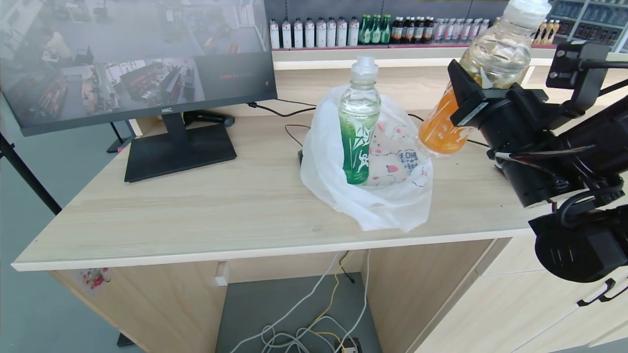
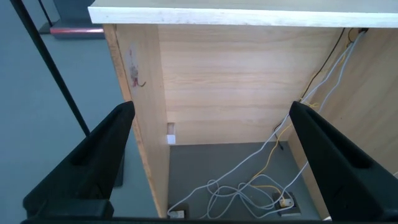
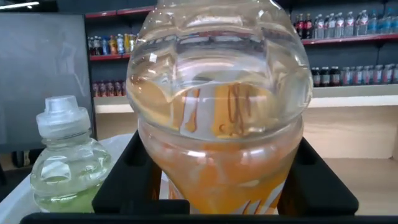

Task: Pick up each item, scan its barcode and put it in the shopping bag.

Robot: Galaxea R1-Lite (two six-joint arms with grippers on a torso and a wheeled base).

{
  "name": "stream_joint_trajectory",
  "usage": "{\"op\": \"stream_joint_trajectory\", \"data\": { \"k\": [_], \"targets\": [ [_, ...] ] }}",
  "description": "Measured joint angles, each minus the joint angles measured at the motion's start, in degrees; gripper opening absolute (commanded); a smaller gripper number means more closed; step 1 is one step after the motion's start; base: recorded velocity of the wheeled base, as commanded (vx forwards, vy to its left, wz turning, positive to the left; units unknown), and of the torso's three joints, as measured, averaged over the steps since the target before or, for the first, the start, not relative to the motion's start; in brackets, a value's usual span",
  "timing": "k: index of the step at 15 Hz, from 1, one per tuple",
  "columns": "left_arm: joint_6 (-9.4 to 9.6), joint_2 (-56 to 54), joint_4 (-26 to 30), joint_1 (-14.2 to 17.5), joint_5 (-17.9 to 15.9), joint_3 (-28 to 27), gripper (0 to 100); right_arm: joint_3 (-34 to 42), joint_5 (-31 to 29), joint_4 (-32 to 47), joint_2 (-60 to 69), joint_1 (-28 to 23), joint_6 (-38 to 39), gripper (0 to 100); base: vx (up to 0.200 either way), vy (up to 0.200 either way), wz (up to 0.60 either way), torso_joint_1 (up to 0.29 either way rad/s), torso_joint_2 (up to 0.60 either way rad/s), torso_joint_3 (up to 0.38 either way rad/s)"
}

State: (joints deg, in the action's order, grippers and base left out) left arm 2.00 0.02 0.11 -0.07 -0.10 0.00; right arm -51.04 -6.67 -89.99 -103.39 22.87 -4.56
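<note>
The green bottle (image 1: 359, 132) is already standing in the bag (image 1: 392, 206). The right gripper (image 1: 475, 100) is pinching the orange bottle (image 1: 444, 130), not yet bagged. The left gripper (image 2: 211, 162) is hanging spread.

I count two clear plastic drink bottles: one green-labelled bottle (image 1: 359, 132) at twelve o'clock, one orange-labelled bottle (image 1: 444, 127) at one o'clock. One white plastic shopping bag (image 1: 324, 166). One black flat monitor (image 1: 132, 59) at ten o'clock. One pale wooden counter (image 1: 196, 206).
</note>
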Motion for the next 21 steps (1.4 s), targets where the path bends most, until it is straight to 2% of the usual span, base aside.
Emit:
{"op": "stream_joint_trajectory", "data": {
  "k": [5,21],
  "targets": [
    [-0.33,0.0,0.0,0.0,0.0,0.0,100,-1.6,0.5,0.1,-3.3,1.6,-0.1,0,0.000,0.000,0.00,0.000,0.00,0.000],
    [-0.63,0.0,0.0,0.0,0.0,0.0,100,-7.6,0.6,-0.2,-15.6,-0.2,0.6,0,0.000,0.000,0.00,0.000,0.00,0.000]
  ]
}}
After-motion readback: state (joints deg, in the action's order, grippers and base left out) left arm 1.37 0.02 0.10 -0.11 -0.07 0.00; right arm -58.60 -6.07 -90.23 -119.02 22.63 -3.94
